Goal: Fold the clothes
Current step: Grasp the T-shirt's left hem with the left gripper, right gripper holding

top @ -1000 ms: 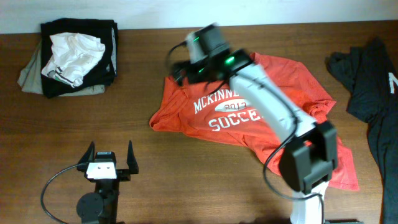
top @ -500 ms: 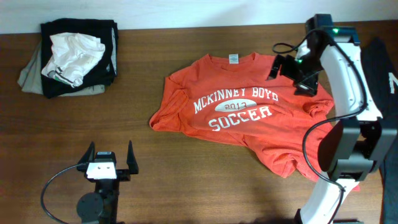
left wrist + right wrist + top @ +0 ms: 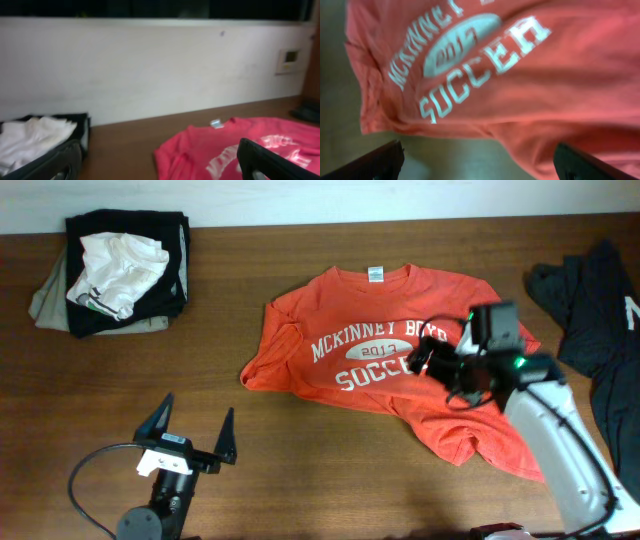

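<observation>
The clothes are one red-orange T-shirt point(image 3: 390, 330) with white block lettering, lying face up mid-table with its white neck label point(image 3: 374, 274) toward the far edge. Its lower right part is rumpled. My right gripper point(image 3: 425, 365) hovers open over the lettering's right end, holding nothing. From the right wrist, the shirt point(image 3: 530, 65) fills the picture above bare table, with the right gripper point(image 3: 482, 167) spread wide around it. My left gripper point(image 3: 193, 430) stands open near the front left, apart from the shirt. Its wrist view shows the left gripper point(image 3: 162, 167) empty and the shirt point(image 3: 220, 150) ahead.
A stack of folded dark clothes with a crumpled white garment point(image 3: 115, 265) on top sits at the back left, also seen as the white garment point(image 3: 30, 140). A dark garment point(image 3: 600, 330) lies at the right edge. A pale wall point(image 3: 150, 70) runs behind the table.
The right arm swung from over the collar out to the far right, then back down over the shirt's lettering. The left gripper shifted slightly right and turned.
</observation>
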Tool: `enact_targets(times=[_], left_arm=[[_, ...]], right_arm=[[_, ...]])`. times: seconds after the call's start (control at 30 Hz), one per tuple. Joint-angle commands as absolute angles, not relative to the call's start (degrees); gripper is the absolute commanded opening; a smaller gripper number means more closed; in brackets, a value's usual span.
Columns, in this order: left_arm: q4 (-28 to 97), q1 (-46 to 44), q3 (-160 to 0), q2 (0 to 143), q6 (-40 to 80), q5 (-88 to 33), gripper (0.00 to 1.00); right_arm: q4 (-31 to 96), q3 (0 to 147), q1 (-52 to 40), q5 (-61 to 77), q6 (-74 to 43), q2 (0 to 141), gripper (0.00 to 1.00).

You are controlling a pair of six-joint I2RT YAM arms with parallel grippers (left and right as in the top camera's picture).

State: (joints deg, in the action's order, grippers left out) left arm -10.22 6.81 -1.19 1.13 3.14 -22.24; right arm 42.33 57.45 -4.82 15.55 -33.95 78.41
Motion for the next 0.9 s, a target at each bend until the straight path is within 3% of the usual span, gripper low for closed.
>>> enact_targets(times=[0.0,0.1,0.27,0.33,0.4,0.53,0.63,0.8,0.87], left_arm=[[-10.9,6.6,-10.6,8.9,5.1,-30.6,0.99],[-9.8,6.6,-22.9,25.1,5.1,-39.4,0.99],[-5.4,6.5,-46.3,58.3,1.8,-69.4,0.99],[-6.9,5.1,-51.3,67.0,1.9,-74.6,0.99],[-3.4,2.5,-55.7,73.8,2.4,-69.7,0.99],[21.7,-5.4,-68.6,85.2,2.0,-35.0,0.99],[23.1,-9.7,-70.1,88.7,1.9,-23.4,0.99],[21.1,-13.4,-70.2,93.3,1.9,-17.5,0.99],[21.1,-16.4,-70.2,94.8,1.9,-5.1,0.99]], right_arm=[[28.3,45.7,-6.7,23.6,-39.2,77.3,0.99],[20.6,41.9,-7.6,23.4,-39.5,77.3,0.99],[19.7,41.8,-8.0,17.6,-39.3,77.3,0.99],[20.2,41.8,-8.0,15.8,-39.3,77.3,0.99],[20.2,41.8,-8.0,15.6,-39.3,77.3,0.99],[20.8,41.8,-8.0,12.4,-39.3,77.3,0.99],[22.3,41.8,-8.0,9.4,-39.3,77.3,0.99],[22.1,41.8,-8.0,9.4,-39.3,77.4,0.99],[22.1,41.8,-8.0,9.4,-39.3,77.6,0.99]])
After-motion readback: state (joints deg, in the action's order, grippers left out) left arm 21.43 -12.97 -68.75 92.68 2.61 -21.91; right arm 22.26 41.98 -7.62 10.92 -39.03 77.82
